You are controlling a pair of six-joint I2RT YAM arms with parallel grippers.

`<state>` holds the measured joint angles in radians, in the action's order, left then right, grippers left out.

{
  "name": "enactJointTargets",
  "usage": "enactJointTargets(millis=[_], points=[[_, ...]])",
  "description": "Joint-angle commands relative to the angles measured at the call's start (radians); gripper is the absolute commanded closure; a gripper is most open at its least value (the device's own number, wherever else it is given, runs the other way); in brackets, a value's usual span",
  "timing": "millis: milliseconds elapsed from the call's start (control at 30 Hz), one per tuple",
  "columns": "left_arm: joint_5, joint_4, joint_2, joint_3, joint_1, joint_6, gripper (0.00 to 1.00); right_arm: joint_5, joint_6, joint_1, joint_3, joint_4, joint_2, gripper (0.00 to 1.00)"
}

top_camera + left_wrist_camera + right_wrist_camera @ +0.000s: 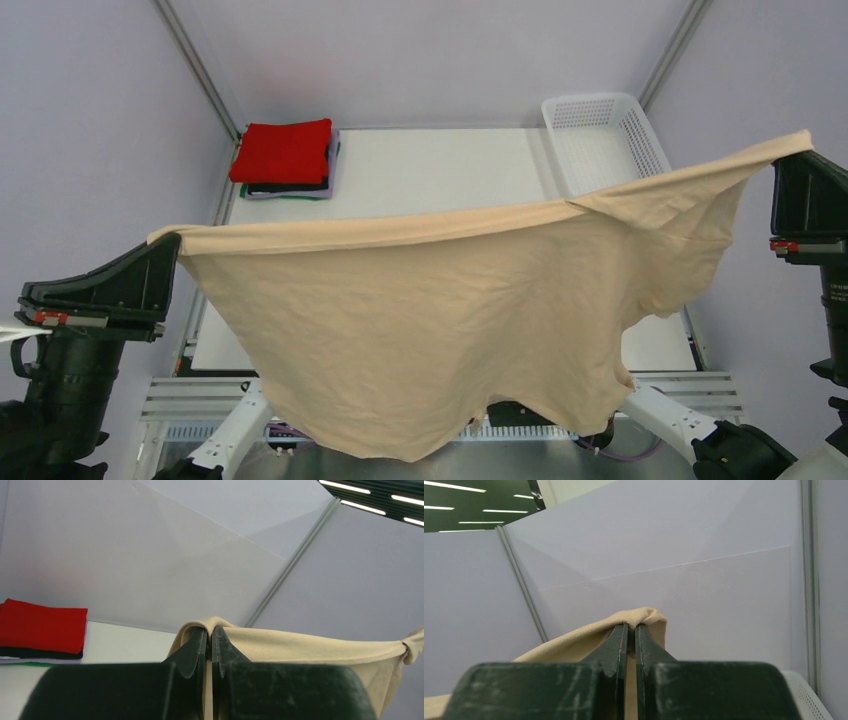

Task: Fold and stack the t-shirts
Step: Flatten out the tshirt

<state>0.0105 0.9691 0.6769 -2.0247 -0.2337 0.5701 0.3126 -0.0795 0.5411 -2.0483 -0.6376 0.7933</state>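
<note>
Ok, left hand (209, 630) and right hand (631, 627) each clenched on beige t-shirt (440, 310) top edge; long axis left-right, hanging over table (440, 170).

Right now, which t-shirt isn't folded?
The beige t-shirt, hanging spread out between the left gripper and right gripper. The others lie folded in a stack, red on top, at the far left of the table.

Plain beige t-shirt (430, 330); folded stack (285, 152) red over black, lavender, green; white mesh basket (588, 101).
</note>
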Motion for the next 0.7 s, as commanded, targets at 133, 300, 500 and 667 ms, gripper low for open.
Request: enactJointTargets(millis=[133,300,500,667], points=[[0.226,-0.109,0.100,0.262,0.002,-0.038,1.00,0.339,0.160,-0.003,0.223,0.189,0.099,0.95],[0.339,-0.233,0.214,0.518,0.002,-0.048,1.00,0.559,0.251,-0.006,0.482,0.371,0.173,0.95],[0.432,-0.413,0.478,0.731,0.017,-0.040,1.00,0.499,0.109,-0.112,0.705,0.461,0.342,0.95],[0.409,-0.492,0.817,0.687,0.041,-0.074,1.00,0.326,0.014,-0.189,0.838,0.589,0.501,0.95]])
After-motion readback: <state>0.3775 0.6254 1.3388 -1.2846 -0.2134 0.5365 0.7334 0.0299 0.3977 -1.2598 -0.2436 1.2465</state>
